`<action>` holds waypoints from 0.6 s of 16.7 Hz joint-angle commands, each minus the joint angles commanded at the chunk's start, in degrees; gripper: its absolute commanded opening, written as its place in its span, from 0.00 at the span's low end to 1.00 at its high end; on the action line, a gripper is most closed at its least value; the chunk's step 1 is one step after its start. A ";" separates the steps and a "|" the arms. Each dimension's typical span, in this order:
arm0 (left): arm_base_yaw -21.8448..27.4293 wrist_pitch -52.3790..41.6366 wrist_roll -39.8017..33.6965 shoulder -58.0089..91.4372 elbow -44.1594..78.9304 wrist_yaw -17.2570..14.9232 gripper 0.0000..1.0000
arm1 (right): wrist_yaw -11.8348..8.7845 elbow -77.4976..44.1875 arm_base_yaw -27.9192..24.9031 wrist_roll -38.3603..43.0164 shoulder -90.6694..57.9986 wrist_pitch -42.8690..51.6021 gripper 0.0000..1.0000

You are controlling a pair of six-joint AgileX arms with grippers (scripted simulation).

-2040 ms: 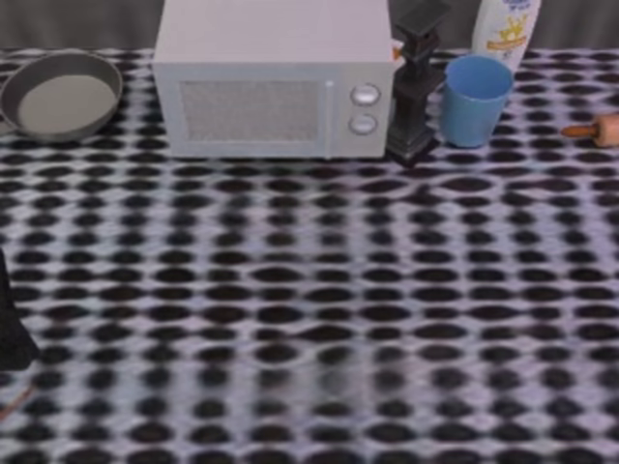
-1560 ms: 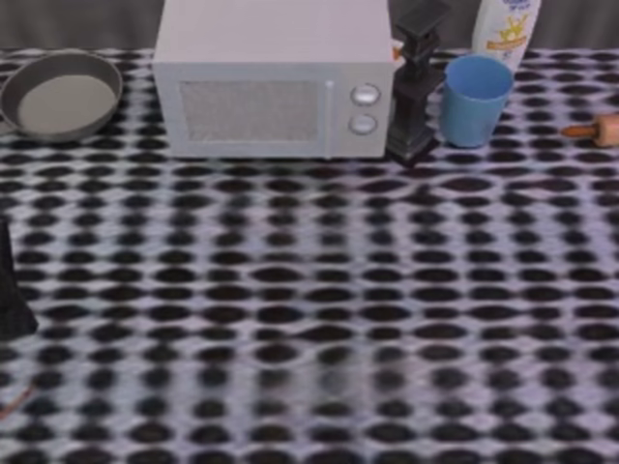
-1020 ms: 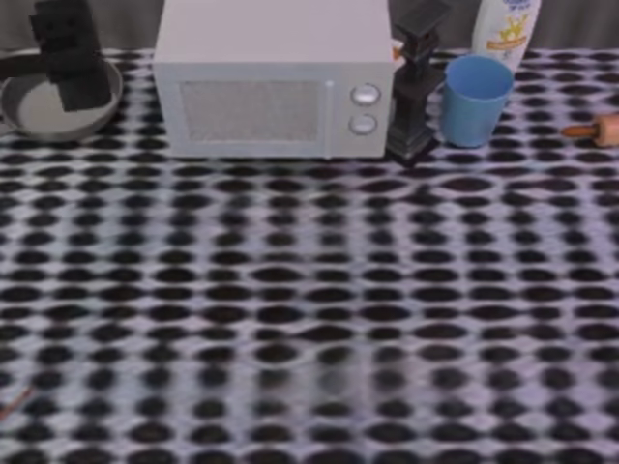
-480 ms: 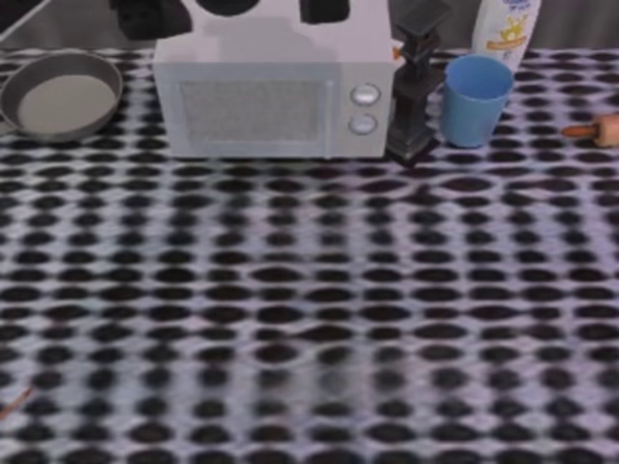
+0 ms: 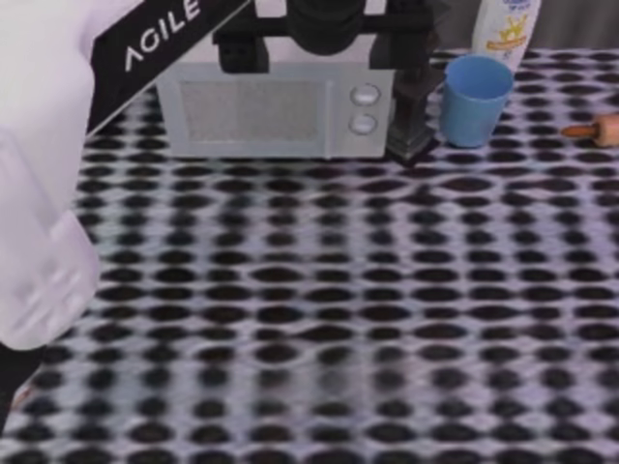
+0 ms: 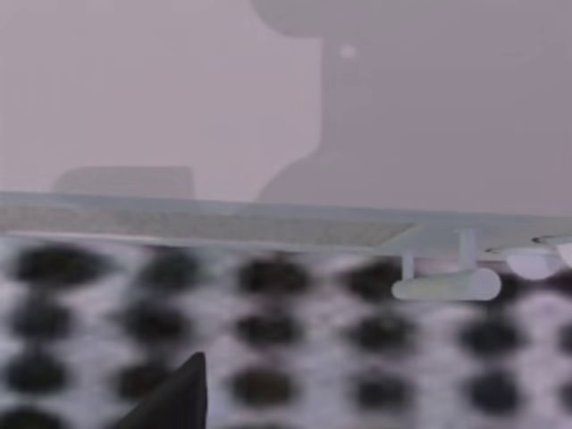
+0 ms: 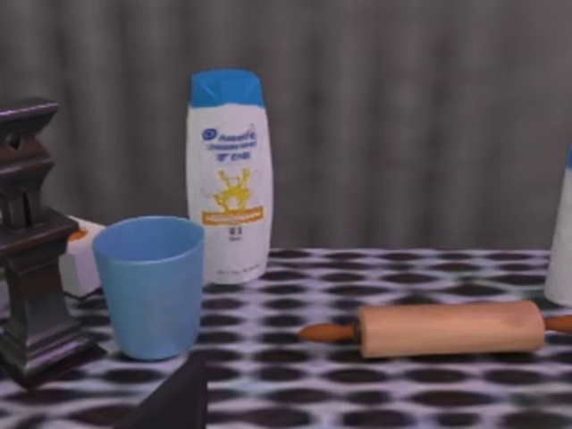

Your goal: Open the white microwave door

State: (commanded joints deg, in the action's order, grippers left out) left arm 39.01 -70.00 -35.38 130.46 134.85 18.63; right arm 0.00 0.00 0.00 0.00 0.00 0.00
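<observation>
The boxy white microwave (image 5: 276, 106) sits at the back, just left of the middle, its mesh-windowed white door (image 5: 250, 111) shut. The left gripper (image 5: 324, 43) hovers above, finger spread unclear; lower it squarely to the pale bar handle (image 6: 447, 284)

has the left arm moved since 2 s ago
Yes. From the table's left edge it has swung up and across; the left gripper now hangs above the white microwave, whose door looks shut.

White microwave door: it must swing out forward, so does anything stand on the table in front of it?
Nothing visible does: the patterned table before the white microwave door is bare. The black left hand hovers over the white microwave; the dark carved stand and blue cup stand at its right.
</observation>
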 joint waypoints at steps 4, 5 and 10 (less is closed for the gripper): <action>-0.28 0.11 0.06 0.01 -0.16 -0.09 1.00 | 0.00 0.00 0.00 0.00 0.00 0.00 1.00; -0.31 0.31 0.15 0.08 -0.27 -0.12 1.00 | 0.00 0.00 0.00 0.00 0.00 0.00 1.00; -2.09 8.79 2.04 3.83 -3.95 -0.94 1.00 | 0.00 0.00 0.00 0.00 0.00 0.00 1.00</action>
State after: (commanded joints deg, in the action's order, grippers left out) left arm 36.92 -61.21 -33.34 134.29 130.90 17.70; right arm 0.00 0.00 0.00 0.00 0.00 0.00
